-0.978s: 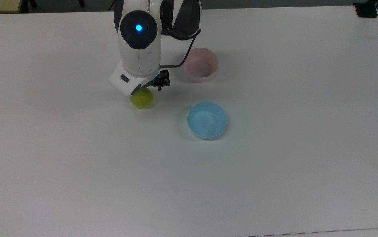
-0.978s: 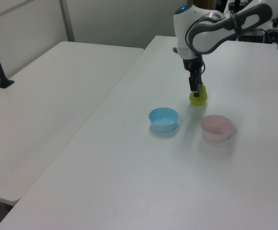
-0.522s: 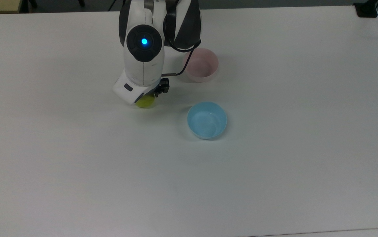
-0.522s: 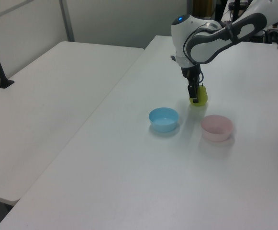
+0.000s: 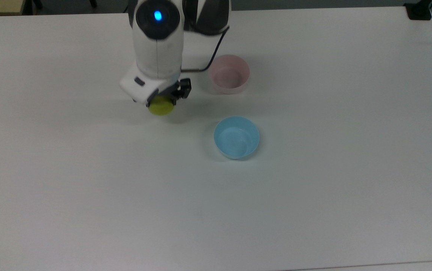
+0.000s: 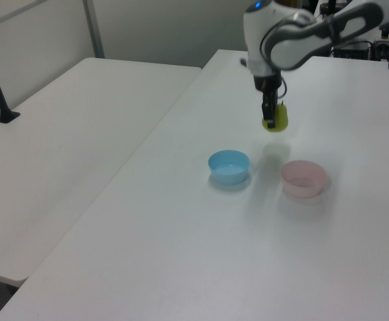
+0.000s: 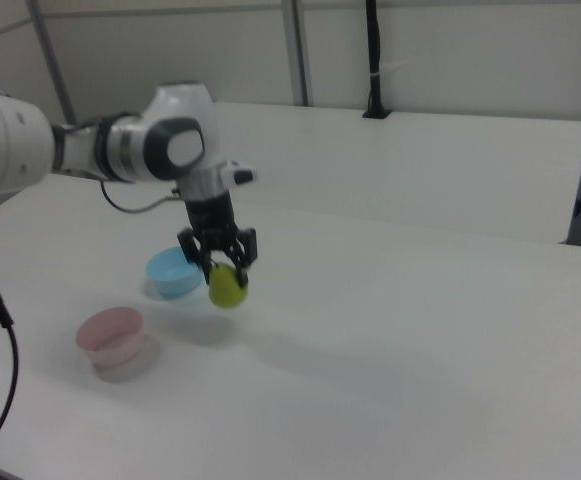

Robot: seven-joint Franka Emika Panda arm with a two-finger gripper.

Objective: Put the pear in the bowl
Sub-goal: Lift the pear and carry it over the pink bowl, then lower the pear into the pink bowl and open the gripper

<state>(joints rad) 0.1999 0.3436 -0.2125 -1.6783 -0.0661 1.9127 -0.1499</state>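
The yellow-green pear (image 5: 161,106) (image 6: 279,117) (image 7: 228,287) hangs in the air above the white table, with my gripper (image 5: 163,98) (image 6: 272,119) (image 7: 221,265) shut on it from above. Its shadow lies on the table below. The pale pink bowl (image 5: 229,73) (image 6: 303,178) (image 7: 113,338) stands empty on the table, to the top view's right of the pear and apart from it. In the right view the pear hangs to the right of the pink bowl and well above the tabletop.
A light blue bowl (image 5: 236,137) (image 6: 229,166) (image 7: 173,272) stands empty near the pink one. A black cable (image 5: 210,56) runs from the arm past the pink bowl's rim. A second white table (image 6: 67,127) adjoins in the left view.
My gripper closed on the pear and lifted it off the table; the arm has risen, and the pear now hangs clear of the surface.
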